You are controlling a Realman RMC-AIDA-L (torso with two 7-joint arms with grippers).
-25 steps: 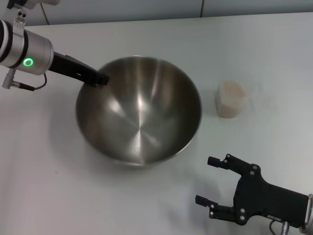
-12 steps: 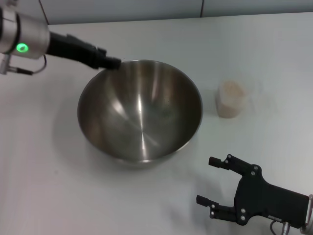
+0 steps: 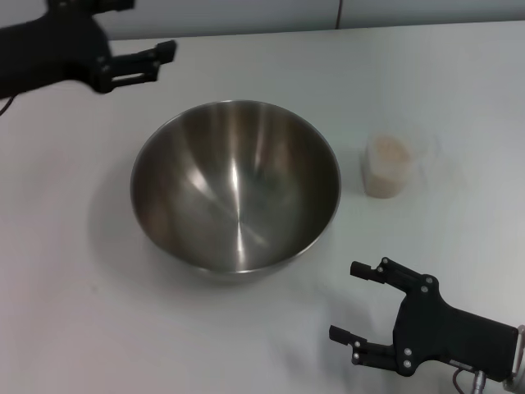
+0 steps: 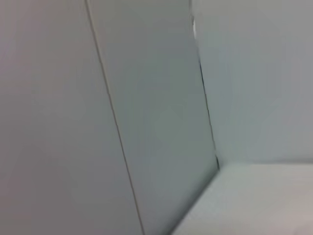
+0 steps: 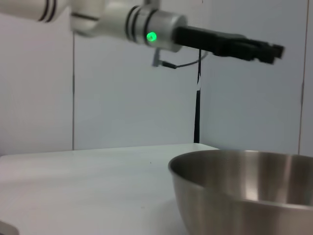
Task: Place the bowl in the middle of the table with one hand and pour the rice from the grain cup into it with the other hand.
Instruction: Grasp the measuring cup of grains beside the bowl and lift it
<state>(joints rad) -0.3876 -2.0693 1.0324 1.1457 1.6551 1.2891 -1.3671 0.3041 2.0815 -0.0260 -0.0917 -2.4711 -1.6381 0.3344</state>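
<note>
The steel bowl (image 3: 236, 187) stands upright on the white table (image 3: 74, 312), near its middle, with nothing in it. My left gripper (image 3: 158, 63) hovers open above the table behind the bowl's left side, clear of the rim. In the right wrist view that same gripper (image 5: 271, 51) hangs high over the bowl (image 5: 244, 191). The clear grain cup (image 3: 387, 167), filled with pale rice (image 3: 389, 149), sits to the right of the bowl. My right gripper (image 3: 351, 302) waits open near the table's front right, in front of the cup, holding nothing.
A grey panelled wall (image 3: 246, 15) runs along the table's far edge. The left wrist view shows only that wall (image 4: 146, 112) and a strip of table (image 4: 264, 200).
My left gripper has let go of the bowl's rim and risen away to the back left. The bowl has settled level. The right arm has not moved.
</note>
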